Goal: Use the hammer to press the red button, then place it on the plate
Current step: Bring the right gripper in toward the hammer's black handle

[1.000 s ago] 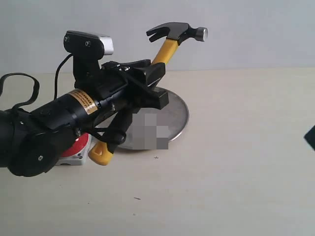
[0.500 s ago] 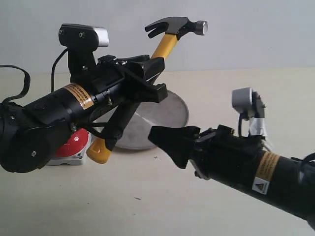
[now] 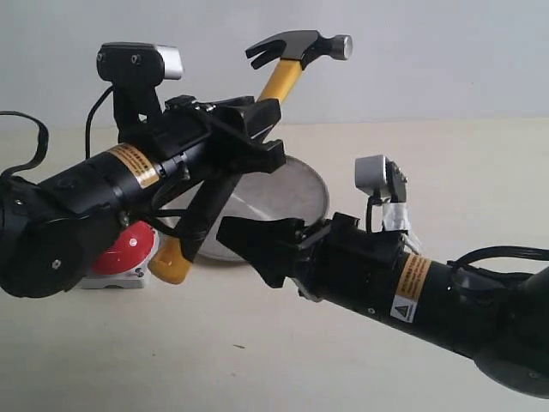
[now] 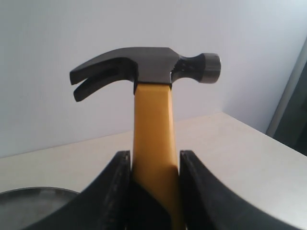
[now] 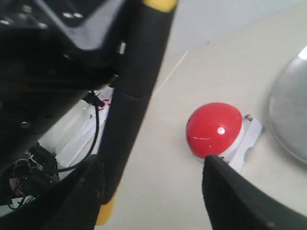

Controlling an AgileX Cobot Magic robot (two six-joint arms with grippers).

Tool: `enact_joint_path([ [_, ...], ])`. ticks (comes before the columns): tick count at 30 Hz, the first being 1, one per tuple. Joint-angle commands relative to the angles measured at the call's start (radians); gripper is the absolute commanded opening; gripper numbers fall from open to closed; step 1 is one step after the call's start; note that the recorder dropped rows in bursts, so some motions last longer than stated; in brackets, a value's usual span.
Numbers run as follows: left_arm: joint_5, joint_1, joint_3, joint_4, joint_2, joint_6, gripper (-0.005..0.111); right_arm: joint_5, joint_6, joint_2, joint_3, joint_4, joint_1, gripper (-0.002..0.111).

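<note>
My left gripper (image 3: 256,130) is shut on the hammer (image 3: 298,49) and holds it tilted in the air, dark head uppermost, above the table. In the left wrist view the yellow neck (image 4: 152,129) is clamped between the jaws of the left gripper (image 4: 154,167). The black handle (image 3: 206,213) slants down to its yellow end (image 3: 171,264). The red button (image 3: 120,252) on its grey base sits just left of that end. Behind lies the plate (image 3: 319,196), silver and round. My right gripper (image 3: 249,247) is open, with its tips close to the handle's lower part (image 5: 136,91) and the red button (image 5: 213,127) beyond it.
The beige table (image 3: 446,172) runs back to a pale wall. My right arm's black body (image 3: 412,283) crosses the front right of the table. The plate's rim (image 5: 288,115) shows in the right wrist view. Cables and white gear (image 5: 72,139) lie behind the left arm.
My right arm has come in from the right and reached left until its open jaws are by the hammer's handle. The left gripper with the hammer has shifted slightly left and up.
</note>
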Motion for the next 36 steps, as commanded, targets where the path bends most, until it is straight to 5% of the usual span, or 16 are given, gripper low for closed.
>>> enact_joint_path([
  [1, -0.06, 0.015, -0.014, -0.015, -0.023, -0.007, 0.0, -0.015, -0.017, -0.039, 0.001, -0.004, 0.002, 0.059],
  [24, -0.085, 0.013, -0.014, 0.056, -0.023, -0.104, 0.0, 0.003, 0.02, -0.035, -0.089, -0.073, 0.002, 0.059],
  [36, -0.088, 0.013, -0.014, 0.089, -0.023, -0.106, 0.0, 0.067, -0.03, -0.035, -0.089, 0.089, 0.094, 0.059],
])
